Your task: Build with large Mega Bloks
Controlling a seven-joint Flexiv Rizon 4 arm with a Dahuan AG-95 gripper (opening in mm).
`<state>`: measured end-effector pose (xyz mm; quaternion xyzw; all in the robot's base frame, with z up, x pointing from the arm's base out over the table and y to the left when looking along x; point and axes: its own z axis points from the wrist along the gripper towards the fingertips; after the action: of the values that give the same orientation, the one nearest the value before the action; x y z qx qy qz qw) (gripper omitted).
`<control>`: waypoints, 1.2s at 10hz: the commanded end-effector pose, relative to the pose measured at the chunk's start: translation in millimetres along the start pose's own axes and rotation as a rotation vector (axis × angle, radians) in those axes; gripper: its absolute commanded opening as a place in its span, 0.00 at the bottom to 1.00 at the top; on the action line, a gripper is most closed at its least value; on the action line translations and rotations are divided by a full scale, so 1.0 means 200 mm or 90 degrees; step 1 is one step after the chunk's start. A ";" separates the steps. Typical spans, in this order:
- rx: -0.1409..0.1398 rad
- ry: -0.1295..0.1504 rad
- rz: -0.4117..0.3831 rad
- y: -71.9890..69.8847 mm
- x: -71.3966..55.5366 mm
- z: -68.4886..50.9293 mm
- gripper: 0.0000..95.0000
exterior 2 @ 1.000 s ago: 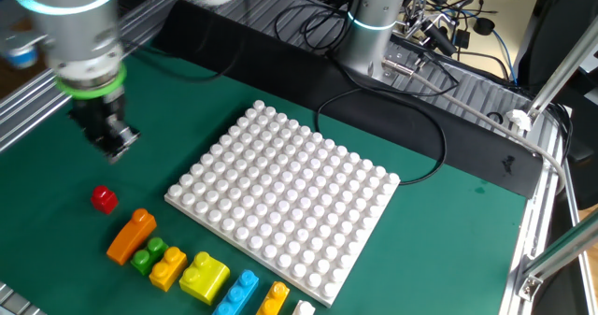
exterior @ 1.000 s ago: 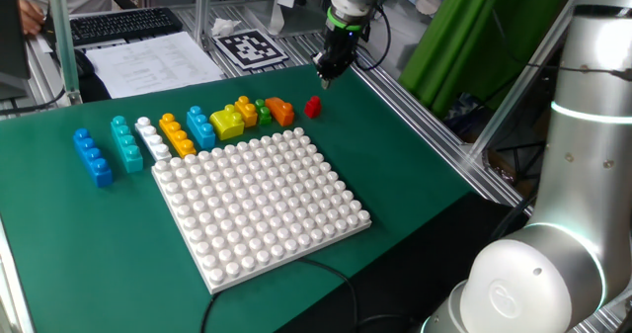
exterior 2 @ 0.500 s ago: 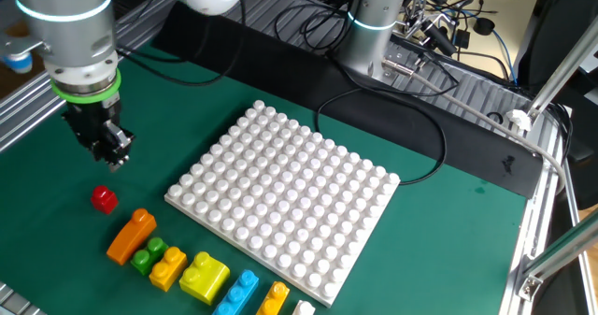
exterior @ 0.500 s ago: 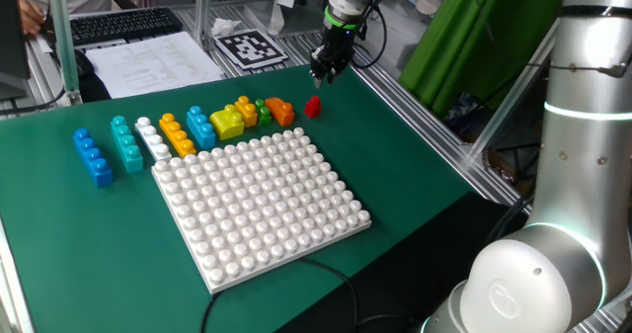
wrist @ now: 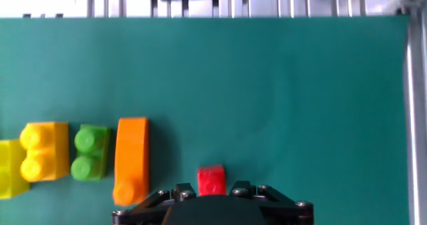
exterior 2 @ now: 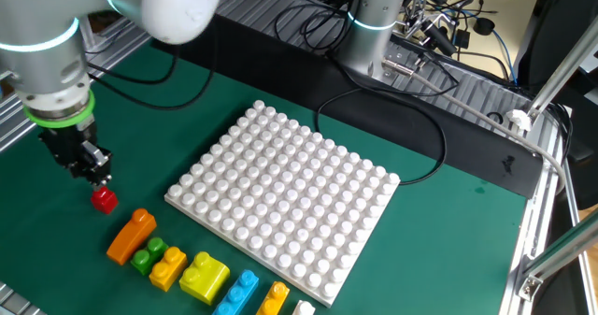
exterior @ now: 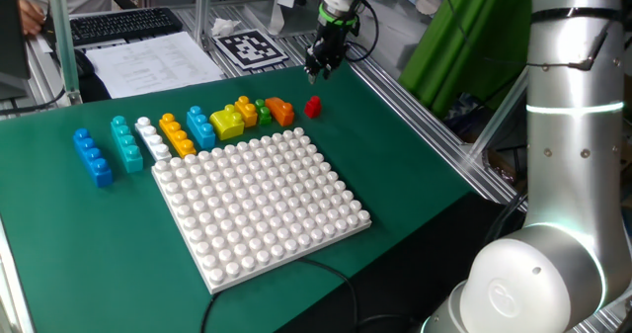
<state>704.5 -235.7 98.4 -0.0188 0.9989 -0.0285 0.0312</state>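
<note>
The gripper [exterior 2: 96, 176] has dropped toward the red block [exterior 2: 104, 199] and hangs above it, holding nothing. Jaws seem partly parted, though the view is poor; a pickup looks imminent.

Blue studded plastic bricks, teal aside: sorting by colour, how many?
2: one blue plastic brick ends the row beside the teal brick; another sits between an orange brick and a yellow brick.

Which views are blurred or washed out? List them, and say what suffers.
One fixed view: sharp, evenly lit; the red brick reads clearly. The other fixed view: the arm's near white elbow is soft, the white board crisp. Hand view: the top strip is blown out to white, and the gripper body is dark.
</note>
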 end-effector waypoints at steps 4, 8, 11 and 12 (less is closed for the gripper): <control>-0.005 0.002 -0.010 -0.01 0.00 0.11 0.40; -0.008 0.001 -0.025 -0.01 0.00 0.18 0.40; -0.008 0.001 -0.048 0.00 0.01 0.24 0.40; -0.010 -0.001 -0.049 0.00 0.01 0.26 0.40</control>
<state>706.0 -240.4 44.4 -0.0585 0.9976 -0.0190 0.0306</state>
